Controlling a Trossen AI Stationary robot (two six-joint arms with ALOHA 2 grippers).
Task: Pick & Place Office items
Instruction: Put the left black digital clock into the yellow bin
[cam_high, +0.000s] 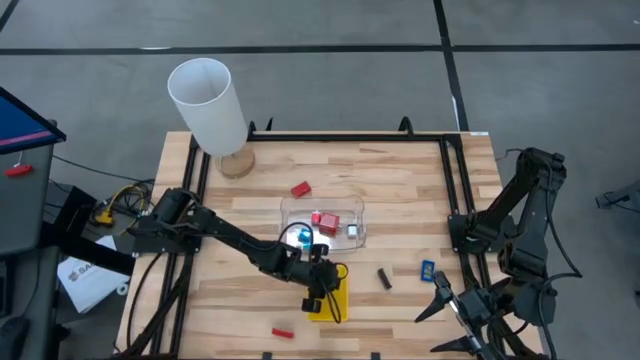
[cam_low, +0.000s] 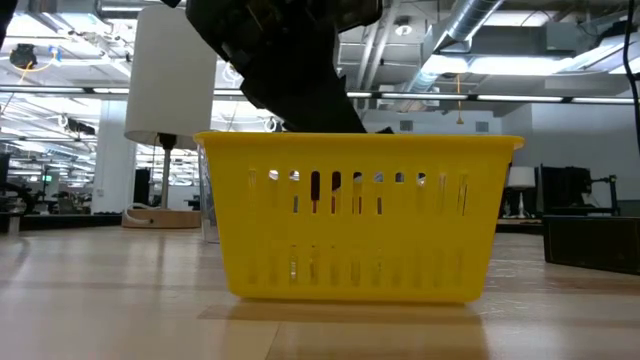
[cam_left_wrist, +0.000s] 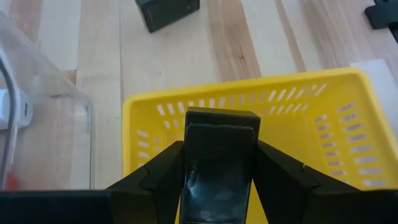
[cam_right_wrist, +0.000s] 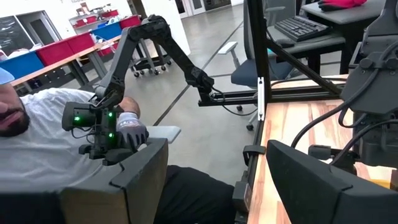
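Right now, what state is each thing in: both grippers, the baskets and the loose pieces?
left gripper: over the yellow basket, fingers on a black piece.
right gripper: open, empty, at the table's right edge.
clear tray: holds red block and other bits.
black bit, blue bit: loose on the table.
red stick: loose near the front edge.

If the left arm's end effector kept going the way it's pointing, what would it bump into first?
Most likely the yellow basket. The left end effector holds a black rectangular piece and points down into the basket, so the piece would probably meet its floor first, though depth is hard to judge.
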